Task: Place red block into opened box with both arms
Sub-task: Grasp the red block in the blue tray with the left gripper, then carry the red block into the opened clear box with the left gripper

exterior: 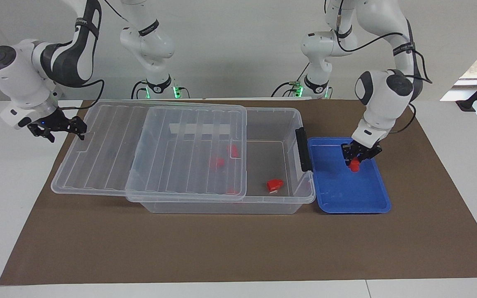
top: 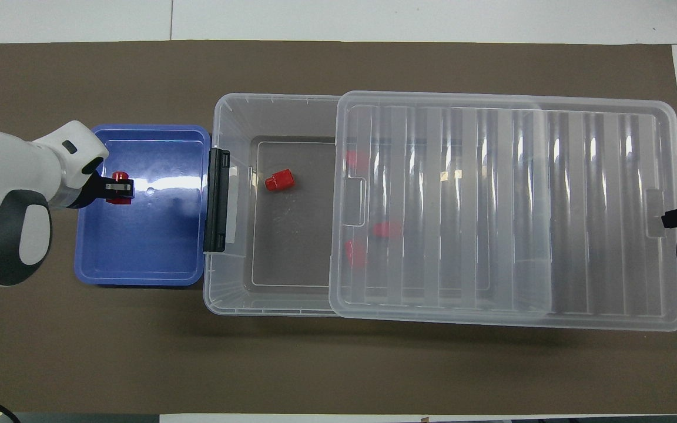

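My left gripper [exterior: 357, 158] is shut on a small red block [exterior: 354, 166], which hangs just above the blue tray [exterior: 346, 194]; from overhead the left gripper [top: 120, 189] and red block [top: 119, 177] sit over the tray [top: 138, 252]. The clear box [exterior: 222, 207] stands beside the tray, its ribbed lid [exterior: 160, 153] slid partly off toward the right arm's end. My right gripper [exterior: 78, 126] is at that end of the lid, jaws apart, touching its edge. The overhead view shows only the right gripper's tip [top: 670, 218] at the lid [top: 491, 205].
A black latch [exterior: 302, 149] is on the box end next to the tray. Inside the uncovered part lies a red block with a white patch [exterior: 274, 185]. More red blocks [top: 381, 229] show through the lid. A brown mat [exterior: 238, 248] covers the table.
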Controlling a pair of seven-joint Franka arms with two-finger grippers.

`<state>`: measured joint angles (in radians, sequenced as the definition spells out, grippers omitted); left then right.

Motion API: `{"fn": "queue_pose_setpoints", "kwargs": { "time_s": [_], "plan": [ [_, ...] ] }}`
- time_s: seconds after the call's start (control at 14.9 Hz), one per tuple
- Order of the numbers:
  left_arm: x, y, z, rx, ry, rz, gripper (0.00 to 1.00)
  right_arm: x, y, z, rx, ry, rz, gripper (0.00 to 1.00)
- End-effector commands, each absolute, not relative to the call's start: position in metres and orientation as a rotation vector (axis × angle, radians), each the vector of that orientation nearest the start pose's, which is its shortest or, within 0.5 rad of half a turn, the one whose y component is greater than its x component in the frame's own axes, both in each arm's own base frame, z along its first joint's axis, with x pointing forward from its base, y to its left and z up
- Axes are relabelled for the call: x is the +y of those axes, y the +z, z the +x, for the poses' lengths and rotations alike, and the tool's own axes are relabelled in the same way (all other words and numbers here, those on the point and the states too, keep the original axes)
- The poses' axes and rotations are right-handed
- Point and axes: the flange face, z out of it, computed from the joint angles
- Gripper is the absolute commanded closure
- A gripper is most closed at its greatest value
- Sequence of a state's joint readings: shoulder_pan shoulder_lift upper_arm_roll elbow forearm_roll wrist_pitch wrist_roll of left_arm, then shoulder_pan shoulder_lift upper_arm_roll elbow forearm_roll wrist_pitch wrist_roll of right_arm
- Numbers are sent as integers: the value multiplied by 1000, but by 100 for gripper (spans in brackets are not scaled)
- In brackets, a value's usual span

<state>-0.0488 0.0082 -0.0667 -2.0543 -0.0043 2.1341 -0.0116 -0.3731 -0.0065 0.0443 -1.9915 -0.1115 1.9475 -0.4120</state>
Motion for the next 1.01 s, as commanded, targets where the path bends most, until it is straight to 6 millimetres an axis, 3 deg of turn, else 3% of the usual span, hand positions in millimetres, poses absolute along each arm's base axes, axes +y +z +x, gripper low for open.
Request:
{"fn": "queue_pose_setpoints", "kwargs": {
  "time_s": [0.0,0.13,0.27,0.4,0.54,0.74,0.87,0.94],
  "plan": [
    [-69,493,559,152,-63,-3132,100,-189,462,517,-244,103,-3233,0],
    [-75,525,552,165,-45,-3129,100,-191,462,516,-251,104,-3233,0],
    [-93,546,547,200,-26,-3125,100,-189,463,517,-258,101,-3233,0],
    [-124,545,541,205,-31,-3125,100,-181,466,525,-266,93,-3233,0],
    [-159,544,531,190,-32,-3128,100,-168,485,537,-274,93,-3231,0],
    [-235,534,511,124,-61,-3145,100,-131,545,552,-258,121,-3215,0],
    [-274,521,497,120,-62,-3149,100,-103,582,551,-203,120,-3225,0],
    [-290,506,495,113,-45,-3149,100,-87,603,551,-181,122,-3226,0]
  ]
}}
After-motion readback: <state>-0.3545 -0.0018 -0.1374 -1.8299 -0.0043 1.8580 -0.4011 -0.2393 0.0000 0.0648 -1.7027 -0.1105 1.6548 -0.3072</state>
